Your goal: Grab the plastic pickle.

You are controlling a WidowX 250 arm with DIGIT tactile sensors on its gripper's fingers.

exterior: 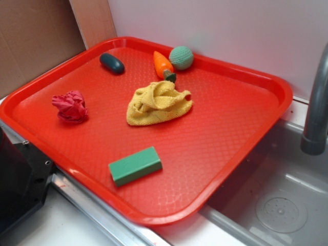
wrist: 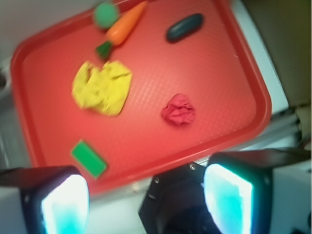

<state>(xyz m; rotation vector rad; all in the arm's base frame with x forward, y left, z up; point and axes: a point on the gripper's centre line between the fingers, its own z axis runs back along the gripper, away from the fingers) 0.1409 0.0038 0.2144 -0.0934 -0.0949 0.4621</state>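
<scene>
We find the small glossy dark teal-green plastic pickle (exterior: 111,63) lying on the red plastic tray (exterior: 215,154) at its far left corner, close to the rim and apart from everything else. From the wrist view our gripper (wrist: 146,195) hovers off the tray's near edge with its two fingers spread wide and nothing between them. The pickle (wrist: 185,27) sits at the far side of the tray from the hand, a little to the right of the gap between the fingers, with the crumpled red paper ball (wrist: 178,109) on the way. Its long axis runs slantwise to the line between the fingers, so we judge a wrist turn will help before closing.
</scene>
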